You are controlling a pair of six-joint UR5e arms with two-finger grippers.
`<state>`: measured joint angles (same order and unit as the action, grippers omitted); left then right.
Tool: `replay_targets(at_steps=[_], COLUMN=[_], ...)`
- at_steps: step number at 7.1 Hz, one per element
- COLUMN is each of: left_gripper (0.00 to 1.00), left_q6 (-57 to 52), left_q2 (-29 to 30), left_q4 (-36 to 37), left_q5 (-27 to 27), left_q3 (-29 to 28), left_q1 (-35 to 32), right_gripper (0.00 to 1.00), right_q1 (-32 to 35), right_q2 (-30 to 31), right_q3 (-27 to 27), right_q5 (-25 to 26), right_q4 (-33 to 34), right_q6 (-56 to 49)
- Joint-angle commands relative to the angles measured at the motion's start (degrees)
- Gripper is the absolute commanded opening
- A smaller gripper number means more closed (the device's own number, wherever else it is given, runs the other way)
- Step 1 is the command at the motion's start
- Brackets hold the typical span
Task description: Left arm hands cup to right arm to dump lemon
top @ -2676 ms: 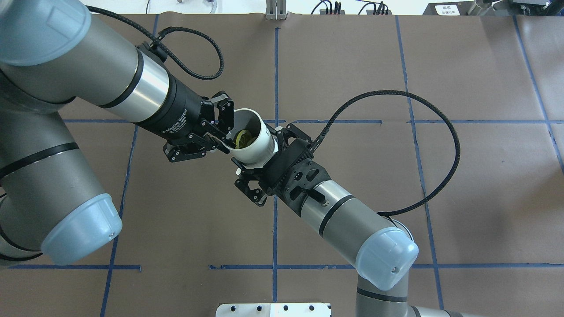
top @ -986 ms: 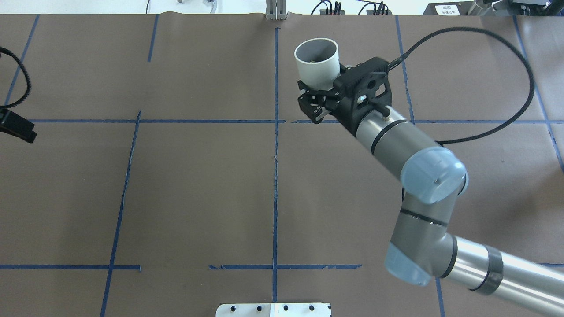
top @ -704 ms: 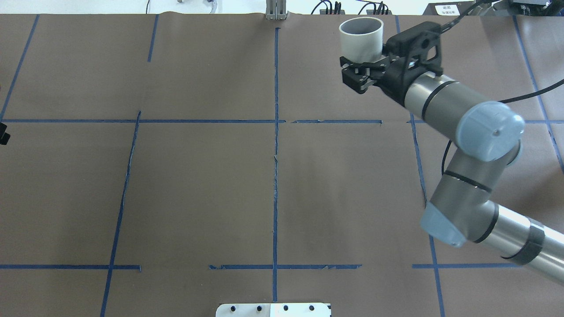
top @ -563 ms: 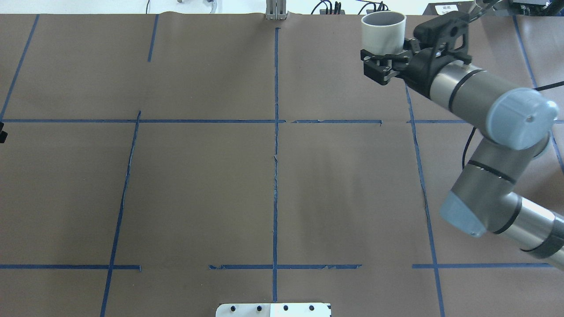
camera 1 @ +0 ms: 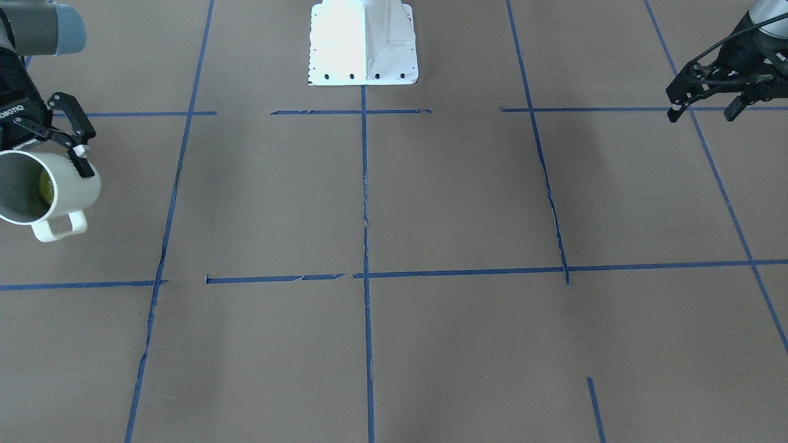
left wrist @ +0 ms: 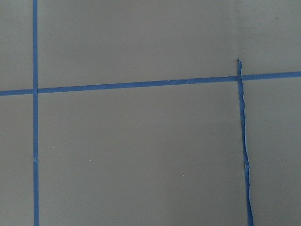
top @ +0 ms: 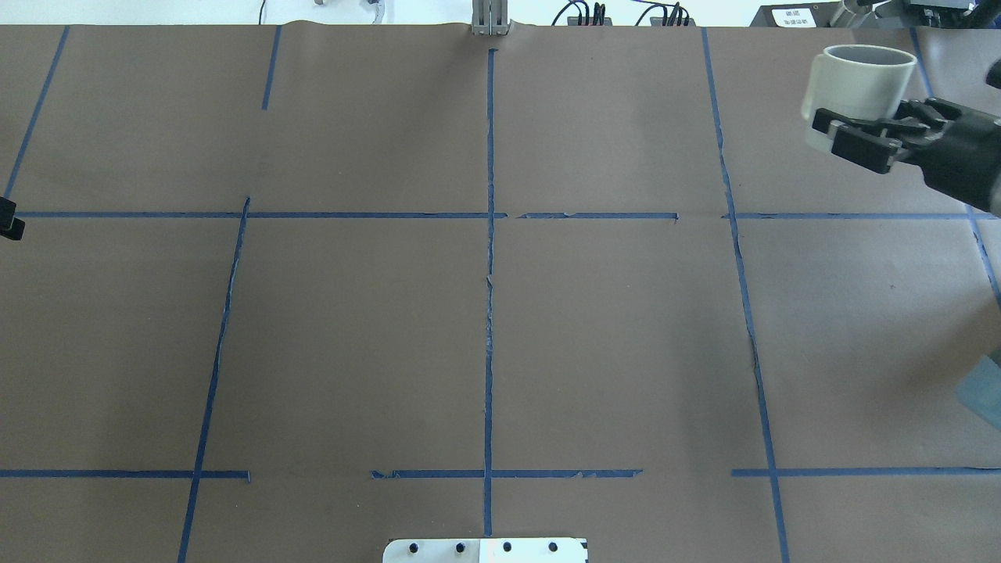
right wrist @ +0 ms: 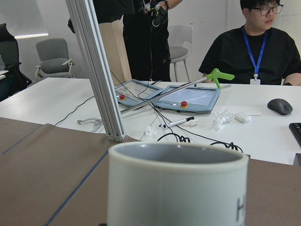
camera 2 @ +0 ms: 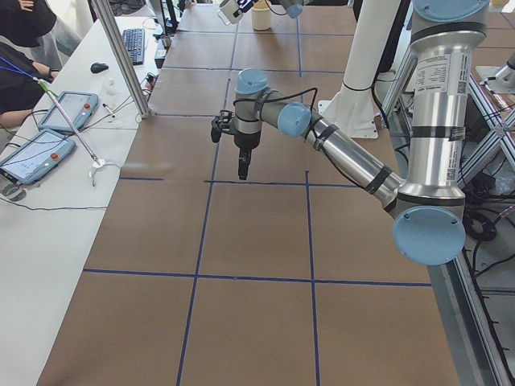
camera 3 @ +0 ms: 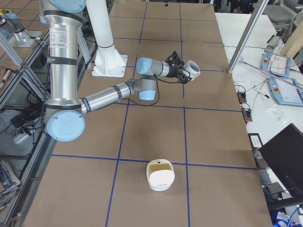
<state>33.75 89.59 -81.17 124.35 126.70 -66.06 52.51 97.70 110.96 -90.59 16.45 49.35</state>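
My right gripper point(top: 884, 129) is shut on the white cup point(top: 860, 82) and holds it in the air over the table's far right corner. In the front-facing view the cup point(camera 1: 58, 187) is tilted, handle down. The yellow lemon point(camera 1: 44, 184) shows inside it. The right gripper point(camera 1: 46, 144) clamps its wall. The cup fills the lower middle of the right wrist view point(right wrist: 178, 188). My left gripper point(camera 1: 705, 109) is open and empty, raised at the table's left edge. Only a sliver of it point(top: 8, 219) shows overhead. The left wrist view shows only taped paper.
A cream bowl point(camera 3: 161, 176) stands on the table near its right end, well short of the cup. The white robot base plate point(camera 1: 363, 43) is at the near middle. Operators sit at a desk point(right wrist: 197, 117) beyond the far edge, with tablets on it.
The left gripper let go of the cup and drew back to the left edge. The right arm carried the cup from the middle to the far right corner.
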Motion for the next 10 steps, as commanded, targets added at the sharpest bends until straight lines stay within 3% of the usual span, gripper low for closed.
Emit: replay_targets(at_steps=[1, 2, 3, 5, 8, 10], left_gripper=[1.00, 1.00, 1.00, 1.00, 1.00, 1.00], left_q6=[0.9, 0.9, 0.8, 0.8, 0.8, 0.8], left_q2=[0.4, 0.5, 0.5, 0.5, 0.8, 1.6], left_q4=[-0.1, -0.1, -0.1, -0.1, -0.2, -0.1], left_q5=[0.0, 0.0, 0.0, 0.0, 0.0, 0.0], left_q3=[-0.1, -0.1, -0.1, -0.1, 0.0, -0.1], left_q1=[0.1, 0.1, 0.2, 0.2, 0.2, 0.2], right_gripper=[0.02, 0.02, 0.01, 0.01, 0.02, 0.02], right_q1=[1.0, 1.1, 1.1, 2.5, 4.6, 4.6], right_q2=[14.3, 16.8, 16.8, 17.5, 16.3, 15.7], right_q3=[-1.2, -7.3, -16.6, -28.1, -40.3, -42.0], right_q5=[0.1, 1.4, 1.6, 1.6, 1.6, 3.0], right_q4=[-17.7, -28.7, -41.3, -55.9, -69.5, -71.5], right_q6=[4.7, 6.9, 9.6, 17.2, 38.3, 52.9])
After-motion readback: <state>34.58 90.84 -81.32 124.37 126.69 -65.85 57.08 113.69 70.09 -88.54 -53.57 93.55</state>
